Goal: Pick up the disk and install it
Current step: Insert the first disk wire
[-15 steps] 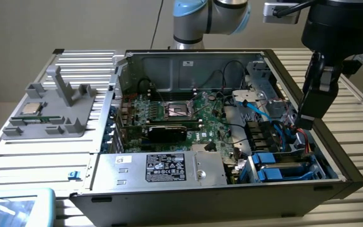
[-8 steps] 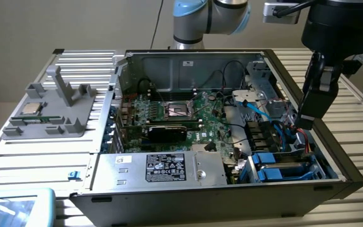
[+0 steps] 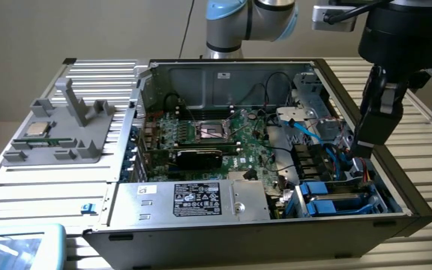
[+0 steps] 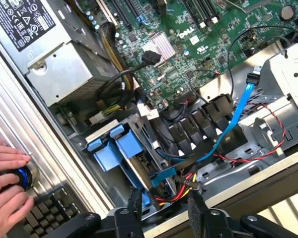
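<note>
Exterior view: An open computer case lies on its side on a slatted metal desk, with the robot arm reaching in from above. The black tool hangs over the edge of the case at the exterior view's right, its tip just above the drive area. The disk, known by its blue plastic rails, sits in the drive cage in the near corner of the case at the exterior view's right, beside the large silver power supply with its black label. The green motherboard fills the middle of the case, and a blue data cable runs down toward the cage. On the exterior view's left, well apart from the case, a grey fixture carries a small square CPU chip.

Wrist view: The tool shows two dark fingers standing apart with nothing gripped between them; a bundle of red, yellow and black wires lies beyond the gap. The disk rests in its cage just ahead of the fingers, blue rails up, next to the power supply and below the motherboard. The blue data cable slopes across toward the cage. Outside the case wall, a person's hands rest on a blue-ringed knob beside a dark keyboard.
</note>
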